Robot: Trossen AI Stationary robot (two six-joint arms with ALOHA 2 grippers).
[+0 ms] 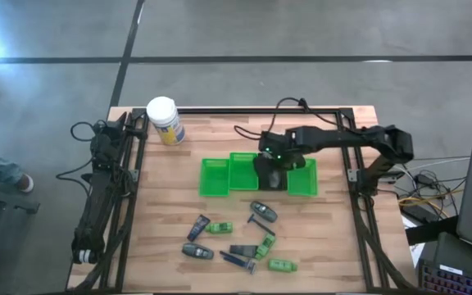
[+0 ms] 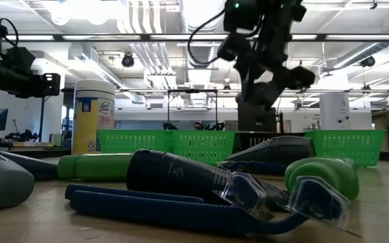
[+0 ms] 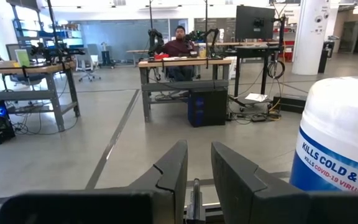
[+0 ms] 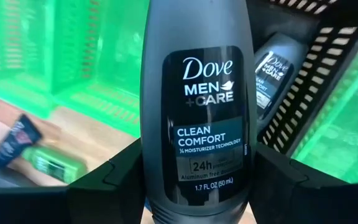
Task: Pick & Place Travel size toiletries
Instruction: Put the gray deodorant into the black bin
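My right gripper (image 1: 270, 170) hangs over the row of bins, shut on a dark grey Dove bottle (image 4: 197, 112). Below it stands a dark lattice bin (image 4: 316, 93) with another Dove bottle (image 4: 277, 74) lying inside. Green bins (image 1: 214, 177) flank the dark bin. Several travel size toiletries (image 1: 236, 239) lie on the wood nearer the front edge: dark tubes, green bottles, thin razors. In the low view a dark bottle (image 2: 174, 174) and a blue razor (image 2: 147, 202) lie closest. My left gripper (image 3: 196, 163) is parked at the table's left side, pointing level, a narrow gap between its fingers. My right gripper pinches the Dove bottle by its two narrow sides (image 4: 149, 163), at the end below the label's small print. One finger (image 4: 114, 180) is on each side. The fingers slant steeply down from above and point across the bottle. The bottle is lifted clear, above the bins.
A white canister with a yellow label (image 1: 164, 120) stands at the table's far left, close beside my left gripper (image 3: 337, 155). A black frame (image 1: 359, 164) borders the table. A person sits at a desk (image 3: 179, 43) in the room beyond.
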